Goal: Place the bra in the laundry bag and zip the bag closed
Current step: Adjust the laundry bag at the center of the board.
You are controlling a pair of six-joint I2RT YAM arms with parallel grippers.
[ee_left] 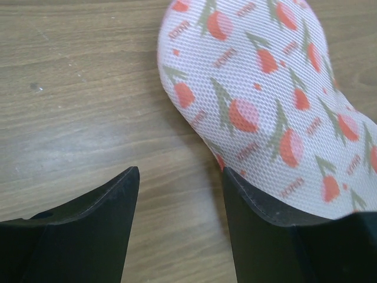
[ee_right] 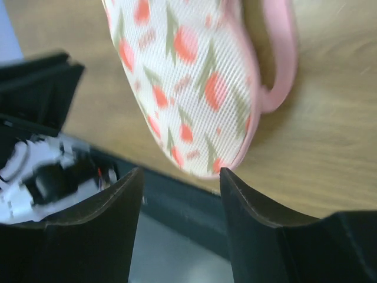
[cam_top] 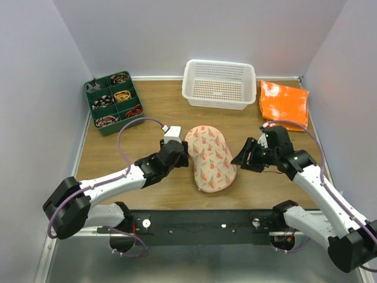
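**Both grippers released beside the fruit-print laundry bag**

On the overhead camera I see the laundry bag [cam_top: 211,158] lying flat near the middle of the wooden table [cam_top: 153,118], its long axis running from the far side toward the arm bases. It reads as one closed bean shape. I cannot tell from here how far the zipper round the rim has been run. The bra does not show in any view, and whether it is inside I cannot say.

My left gripper [cam_top: 181,154] sits low at the bag's left edge. On its wrist camera the two black fingers [ee_left: 94,218] stand apart, with only bare wood in the gap. The right-hand finger is just at the rim of the bag's mesh cover, and I cannot tell whether it touches. That tool is released and grasps nothing.

My right gripper [cam_top: 240,158] is just off the bag's right side, pointed toward it. On its wrist camera the fingers [ee_right: 259,224] are also spread, the near end of the bag lies beyond the gap, and a pink band curves along the bag's edge. It too is released and grasps nothing.

At the far edge stand a white perforated basket [cam_top: 219,63], a green sorting tray [cam_top: 93,87] far left, and a folded orange-and-white cloth [cam_top: 284,105] far right, all well apart from the bag.
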